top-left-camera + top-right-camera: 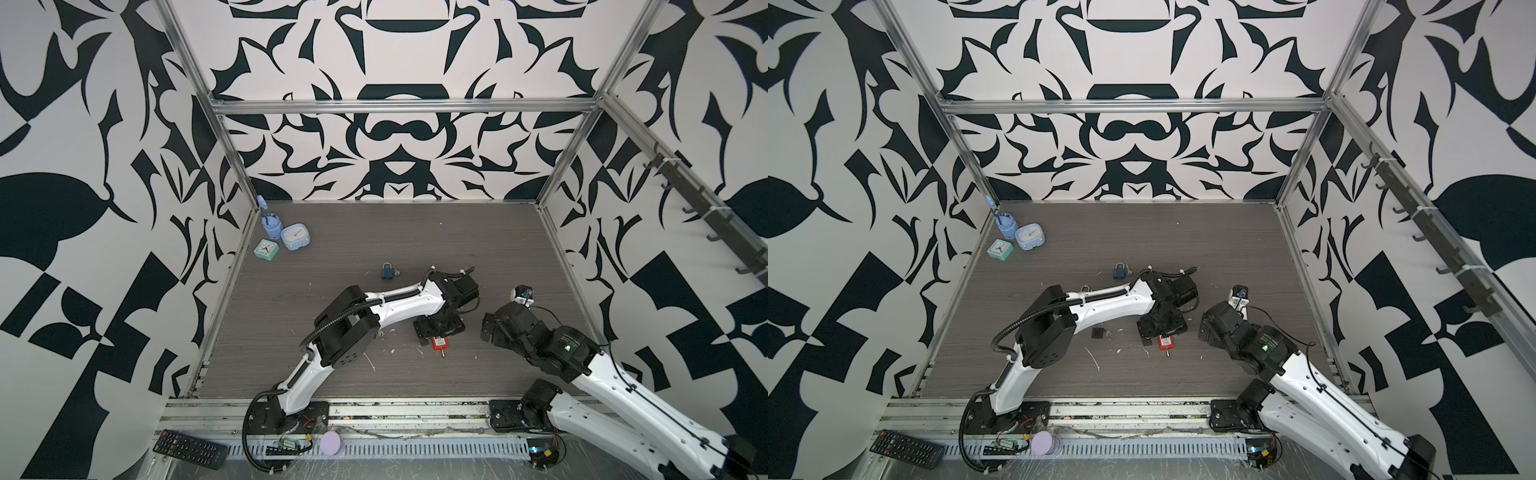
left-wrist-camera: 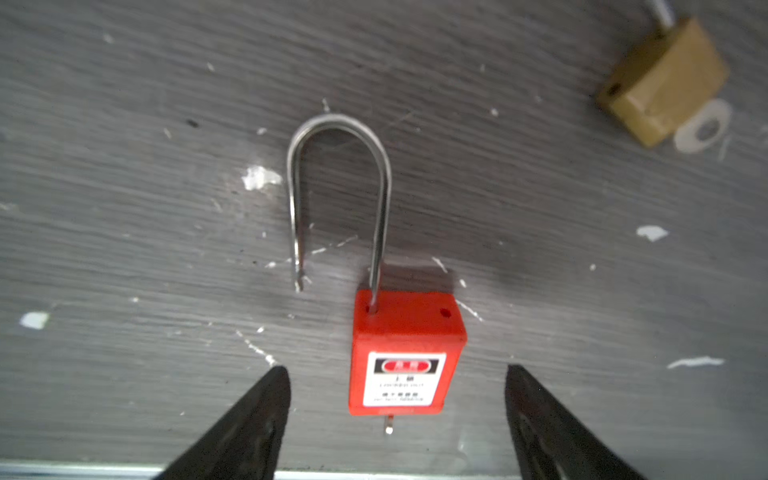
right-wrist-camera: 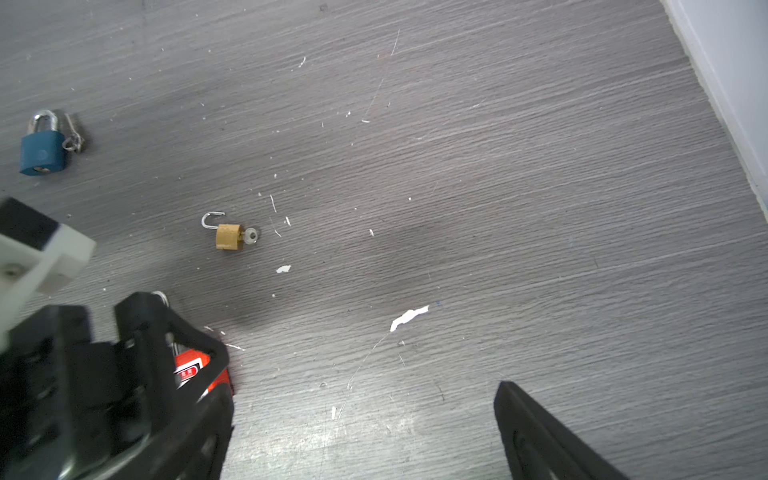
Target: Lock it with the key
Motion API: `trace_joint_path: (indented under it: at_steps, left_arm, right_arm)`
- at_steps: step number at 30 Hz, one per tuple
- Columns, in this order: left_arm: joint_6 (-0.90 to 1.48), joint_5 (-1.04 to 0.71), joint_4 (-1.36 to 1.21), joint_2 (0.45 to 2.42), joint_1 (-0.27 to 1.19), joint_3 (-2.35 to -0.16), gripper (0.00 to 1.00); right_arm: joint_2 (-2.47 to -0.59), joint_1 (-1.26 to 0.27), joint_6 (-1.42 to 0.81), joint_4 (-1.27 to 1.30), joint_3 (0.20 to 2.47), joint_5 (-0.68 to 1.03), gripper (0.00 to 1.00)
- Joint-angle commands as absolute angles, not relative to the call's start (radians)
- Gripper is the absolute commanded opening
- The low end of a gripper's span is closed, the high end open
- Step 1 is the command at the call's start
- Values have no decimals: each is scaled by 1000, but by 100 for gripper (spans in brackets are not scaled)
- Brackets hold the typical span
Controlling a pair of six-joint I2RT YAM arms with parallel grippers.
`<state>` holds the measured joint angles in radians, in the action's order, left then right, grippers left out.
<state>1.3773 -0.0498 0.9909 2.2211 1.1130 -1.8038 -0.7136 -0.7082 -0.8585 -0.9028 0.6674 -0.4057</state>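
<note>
Step in hand, as I judge it: securing the lock body. My left gripper [image 2: 395, 369] hangs over the red padlock [image 2: 405, 353], which lies flat on the table [image 2: 124, 249] near centre-front. Its jaws stand apart on either side of the body and touch neither face. The shackle [image 2: 338, 122] is raised and swung off its hole; the key [image 2: 388, 426] protrudes from the base. The next move calls for clamping the body, reseating the shackle and turning the key. To the right, my right gripper [image 3: 361, 390] stands wide and empty.
</note>
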Motion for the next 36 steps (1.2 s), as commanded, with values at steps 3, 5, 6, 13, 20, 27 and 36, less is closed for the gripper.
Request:
trace_joint_path:
  at_steps: [3,5,6,13,20,27,36]
  left_arm:
    - [1398,-47,1078,2266,1113,-1847,70]
    - [1398,-53,1084,2279,1111,-1858,66]
    - [1398,-57,1087,2285,1112,-1863,63]
    - [1406,-107,1079,2307,1111,-1847,42]
    - [1360,-44,1066,2251,1112,-1837,20]
    - [879,262,985,2012,1106,-1819,0]
    - [-282,468,227,1463,1086,-1175,0]
  right_arm:
    - [-700,-706,-853,-880,661,-431,100]
    - [-699,-706,-853,-876,659,-431,100]
    - [-698,-706,-853,-876,659,-429,100]
    - [-688,-706,-862,-871,661,-402,100]
    - [-684,-706,-846,-855,708,-384,100]
    - [-640,-706,-723,-793,860,-451,100]
    - [-753,-695,-584,-718,1051,-492,100]
